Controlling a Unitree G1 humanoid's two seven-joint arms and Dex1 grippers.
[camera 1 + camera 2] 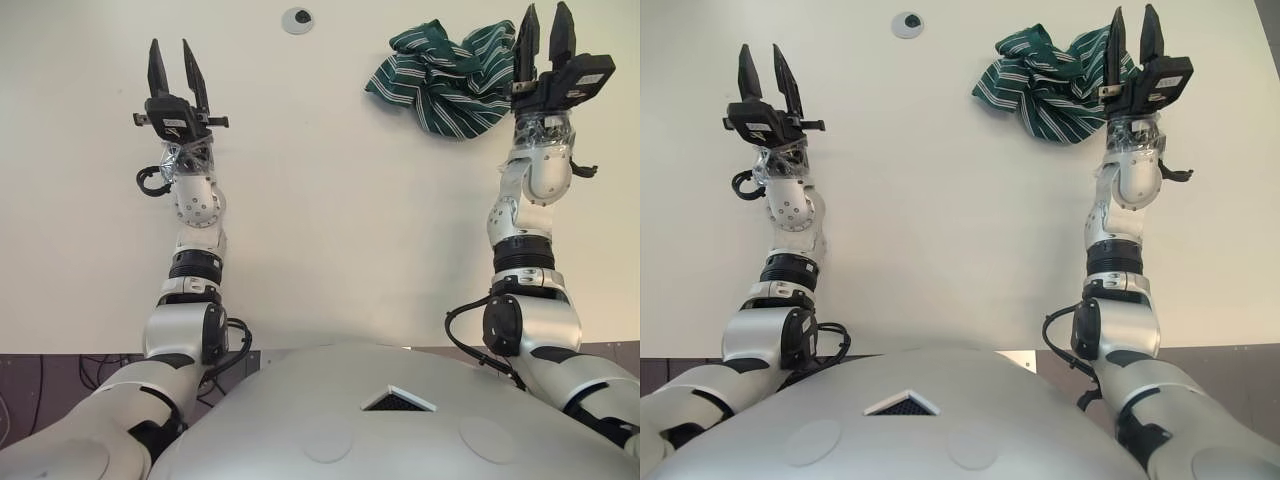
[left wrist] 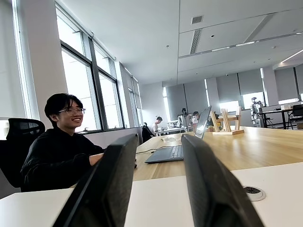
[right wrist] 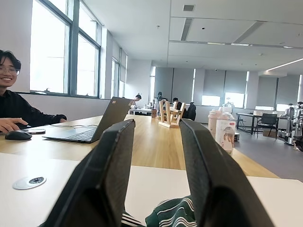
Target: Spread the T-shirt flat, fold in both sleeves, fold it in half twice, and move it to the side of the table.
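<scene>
The T-shirt [image 1: 440,82], dark green with thin white stripes, lies crumpled in a heap at the far right of the white table [image 1: 330,230]. My right gripper [image 1: 544,30] is open, held above the table at the heap's right edge, nothing between its fingers; a bit of the shirt [image 3: 165,215] shows low between them in the right wrist view. My left gripper [image 1: 172,62] stands open over bare table on the far left, well away from the shirt. Its two dark fingers [image 2: 106,184] frame the view with a gap between them.
A round grey cable grommet [image 1: 297,20] is set into the table at the far middle. The table's near edge [image 1: 80,352] runs close to my body. Beyond the far edge stand wooden desks with a laptop [image 2: 182,142].
</scene>
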